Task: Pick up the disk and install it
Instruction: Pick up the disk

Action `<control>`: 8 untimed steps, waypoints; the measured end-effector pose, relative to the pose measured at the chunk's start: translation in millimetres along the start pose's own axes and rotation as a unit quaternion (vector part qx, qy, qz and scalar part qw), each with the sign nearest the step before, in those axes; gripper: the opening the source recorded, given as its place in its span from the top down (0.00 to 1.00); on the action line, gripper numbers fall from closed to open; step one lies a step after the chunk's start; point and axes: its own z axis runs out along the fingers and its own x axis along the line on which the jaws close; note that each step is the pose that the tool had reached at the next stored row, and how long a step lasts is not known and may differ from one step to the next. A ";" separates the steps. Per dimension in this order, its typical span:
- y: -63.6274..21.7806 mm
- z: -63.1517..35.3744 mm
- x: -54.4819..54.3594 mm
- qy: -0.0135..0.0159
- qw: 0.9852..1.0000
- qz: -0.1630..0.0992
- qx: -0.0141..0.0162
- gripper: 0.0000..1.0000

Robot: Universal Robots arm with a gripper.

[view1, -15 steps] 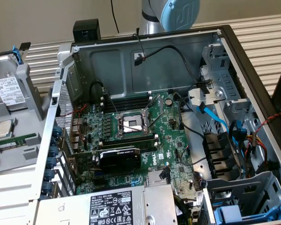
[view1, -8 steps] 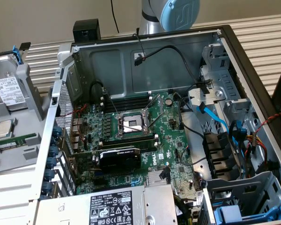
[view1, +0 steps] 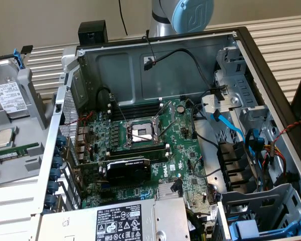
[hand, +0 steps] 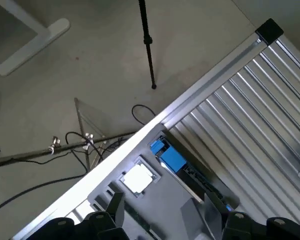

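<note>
Disk (view1: 10, 98) stands tilted in a grey holder (view1: 32, 93) on the table (view1: 283, 35), at the exterior view's left, outside the open computer case (view1: 155, 55), white barcode label facing the camera, blue carrier frame (view1: 17, 56) at its top. Not picked up, not installed. Small square silver processor chip (view1: 4, 138) lies just beside it on the same holder. Wrist view: hand (hand: 167, 210) hangs above the holder, dark fingers (hand: 112, 210) spread wide, nothing gripped between them; the disk's blue frame (hand: 169, 156) and the chip (hand: 138, 178) lie just beyond the fingertips. Inside the case: motherboard (view1: 183, 125), power supply (view1: 125, 221), another blue-framed drive (view1: 253, 232) in the bay at the exterior view's lower right. Arm (view1: 183, 15) sits behind the case
</note>
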 end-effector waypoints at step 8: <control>0.0 0.6 -0.1 0.002 0.997 -0.073 0.006 0.26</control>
